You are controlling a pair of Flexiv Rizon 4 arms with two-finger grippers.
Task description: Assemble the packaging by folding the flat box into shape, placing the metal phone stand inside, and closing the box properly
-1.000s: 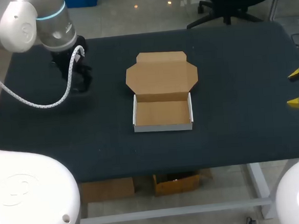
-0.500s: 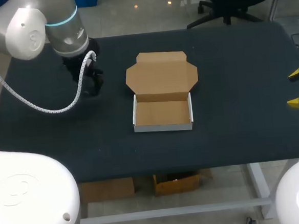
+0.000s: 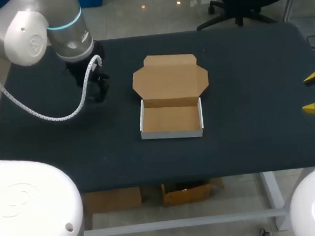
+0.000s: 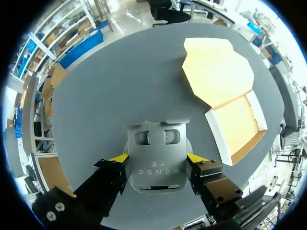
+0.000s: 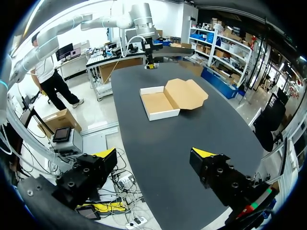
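Dark bench, open brown cardboard box at centre.
Left hand, ten o'clock, clamps a grey metal phone stand, visible only wrist-side; right hand, three o'clock, gapes.

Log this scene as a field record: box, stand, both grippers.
box: folded up, empty, middle of the table
lid: open
phone stand: between the left jaws, apart from the box
left gripper: jaws shut on the phone stand
right gripper: jaws open, empty, at the table's edge
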